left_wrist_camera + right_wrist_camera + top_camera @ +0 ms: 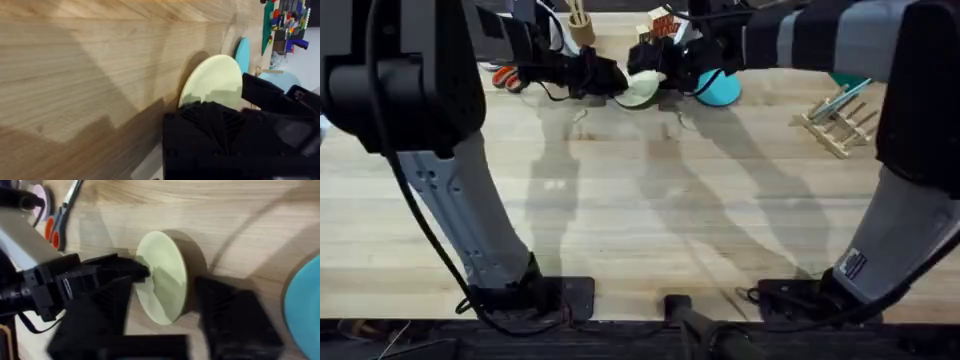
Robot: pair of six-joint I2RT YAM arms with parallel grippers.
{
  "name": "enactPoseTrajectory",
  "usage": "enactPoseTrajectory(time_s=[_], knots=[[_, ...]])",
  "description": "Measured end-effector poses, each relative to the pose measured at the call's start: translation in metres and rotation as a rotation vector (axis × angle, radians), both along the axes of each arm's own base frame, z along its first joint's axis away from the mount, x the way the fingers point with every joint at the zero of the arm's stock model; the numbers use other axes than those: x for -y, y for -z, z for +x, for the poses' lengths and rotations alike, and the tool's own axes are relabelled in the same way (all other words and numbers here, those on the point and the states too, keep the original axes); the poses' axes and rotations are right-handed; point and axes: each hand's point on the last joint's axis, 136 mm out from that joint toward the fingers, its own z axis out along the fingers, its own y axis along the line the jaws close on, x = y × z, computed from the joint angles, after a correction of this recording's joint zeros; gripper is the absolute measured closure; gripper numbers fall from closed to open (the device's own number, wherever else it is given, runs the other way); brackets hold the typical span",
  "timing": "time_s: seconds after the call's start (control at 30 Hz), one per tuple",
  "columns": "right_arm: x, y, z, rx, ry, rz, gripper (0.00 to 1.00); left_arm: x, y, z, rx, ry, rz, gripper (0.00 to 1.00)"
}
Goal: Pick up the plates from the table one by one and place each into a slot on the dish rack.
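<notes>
— Plates first: what do they look like?

— Two round flat ones at the far side of the table (pixel 640 220), around twelve o'clock from overhead. The cream plate (pixel 642 90) is pale, matte, with a thin rim; it is tilted up on edge off the wood. The blue plate (pixel 722 88) sits just beside it toward one o'clock.

— Who has the cream one?

— The left gripper (pixel 612 80) comes in from the ten o'clock side and its black fingers are clamped on the plate's edge. The right gripper (pixel 672 72) hangs just over the same plate; its fingers are spread, one on each side, and I cannot tell whether they touch it.

— And the rack?

— The dish rack (pixel 840 118) is well apart, toward two o'clock, pegs up.

— Anything one camera adds?

— The right wrist view shows the plate's face and shadow, plus orange-handled scissors (pixel 56 222) on the wood. The left wrist view shows the blue plate's edge behind the cream one.
</notes>
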Motion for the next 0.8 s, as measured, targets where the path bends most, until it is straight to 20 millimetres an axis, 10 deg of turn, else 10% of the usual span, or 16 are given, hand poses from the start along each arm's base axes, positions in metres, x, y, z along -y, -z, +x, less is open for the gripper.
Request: enactPoseTrajectory(time_s=[0.2,0.8], knots=[[0.004,0.0039,-0.0022,-0.037,0.03,0.0,0.941,-0.0019,-0.0008,0.0003,0.0,-0.003,-0.006,0.96],[0.003,-0.0034,-0.0012,-0.039,0.037,0.016,0.971,-0.0028,-0.0022,0.0004,0.001,-0.003,-0.014,0.959]])
